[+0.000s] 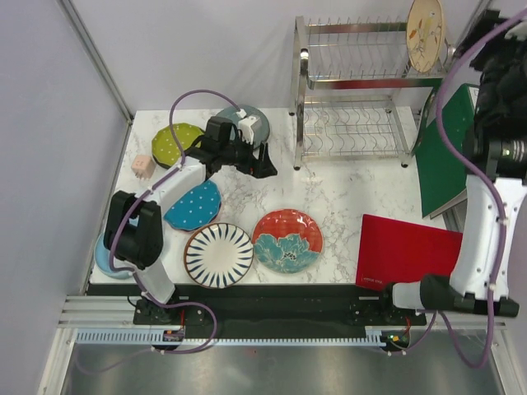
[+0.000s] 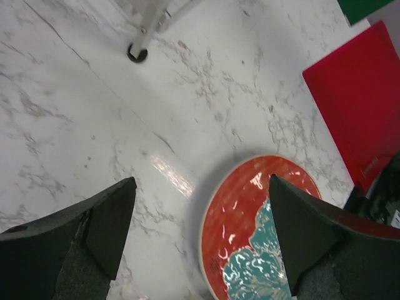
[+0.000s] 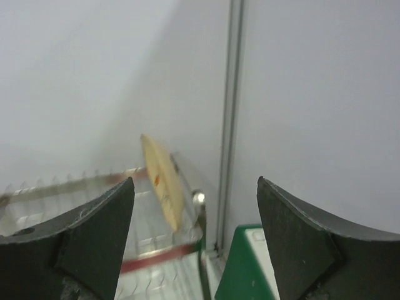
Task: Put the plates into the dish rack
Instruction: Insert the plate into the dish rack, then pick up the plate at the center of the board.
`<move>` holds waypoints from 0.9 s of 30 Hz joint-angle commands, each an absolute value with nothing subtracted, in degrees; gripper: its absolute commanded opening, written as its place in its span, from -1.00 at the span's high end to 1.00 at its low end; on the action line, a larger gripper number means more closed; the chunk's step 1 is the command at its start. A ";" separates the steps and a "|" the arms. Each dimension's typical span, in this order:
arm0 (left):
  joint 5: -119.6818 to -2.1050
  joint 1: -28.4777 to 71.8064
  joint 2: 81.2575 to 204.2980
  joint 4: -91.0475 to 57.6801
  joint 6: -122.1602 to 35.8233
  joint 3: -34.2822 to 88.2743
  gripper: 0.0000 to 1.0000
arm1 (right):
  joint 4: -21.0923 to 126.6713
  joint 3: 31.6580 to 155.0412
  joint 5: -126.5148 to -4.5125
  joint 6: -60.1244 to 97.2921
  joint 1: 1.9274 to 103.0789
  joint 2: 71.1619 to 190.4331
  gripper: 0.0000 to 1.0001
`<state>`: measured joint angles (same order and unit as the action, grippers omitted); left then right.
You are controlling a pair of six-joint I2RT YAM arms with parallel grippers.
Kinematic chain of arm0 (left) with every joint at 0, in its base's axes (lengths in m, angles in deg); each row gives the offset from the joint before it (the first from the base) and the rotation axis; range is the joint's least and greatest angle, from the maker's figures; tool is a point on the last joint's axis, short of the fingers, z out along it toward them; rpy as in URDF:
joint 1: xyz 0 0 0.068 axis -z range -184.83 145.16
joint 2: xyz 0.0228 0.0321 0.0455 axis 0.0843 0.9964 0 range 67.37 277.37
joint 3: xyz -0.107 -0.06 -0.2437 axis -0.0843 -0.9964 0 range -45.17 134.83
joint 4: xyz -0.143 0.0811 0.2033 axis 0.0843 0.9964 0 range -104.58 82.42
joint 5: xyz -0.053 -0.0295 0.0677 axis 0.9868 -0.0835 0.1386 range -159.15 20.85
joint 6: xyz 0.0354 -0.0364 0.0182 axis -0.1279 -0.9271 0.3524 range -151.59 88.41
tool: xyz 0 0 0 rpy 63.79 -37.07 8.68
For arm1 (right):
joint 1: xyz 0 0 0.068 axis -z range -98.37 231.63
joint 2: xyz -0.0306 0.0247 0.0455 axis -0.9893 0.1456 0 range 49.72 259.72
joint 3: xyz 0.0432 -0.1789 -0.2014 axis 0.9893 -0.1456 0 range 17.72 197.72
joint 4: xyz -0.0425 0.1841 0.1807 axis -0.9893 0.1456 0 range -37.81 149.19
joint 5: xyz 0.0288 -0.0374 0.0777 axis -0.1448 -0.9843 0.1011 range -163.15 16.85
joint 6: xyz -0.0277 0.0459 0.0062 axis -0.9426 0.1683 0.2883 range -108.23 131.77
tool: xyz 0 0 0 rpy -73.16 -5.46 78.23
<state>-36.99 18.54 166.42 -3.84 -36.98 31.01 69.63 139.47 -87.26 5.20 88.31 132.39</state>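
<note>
- While spread wide and holding nothing, the left gripper hovers over the middle of the bench, its arm folded back toward the near edge.
- Right gripper, also released, hangs high facing the tan plate, which stands upright in the dish rack at the far edge.

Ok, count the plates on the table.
6: lime plate far left, grey-blue plate beside it, teal plate, striped plate and red plate nearer, pale blue plate half hidden under the left arm.
</note>
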 commanded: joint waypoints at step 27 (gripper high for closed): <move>-23.62 20.74 178.11 7.83 -37.74 30.33 -0.56 | 73.99 70.36 -25.34 23.02 82.87 129.76 -0.56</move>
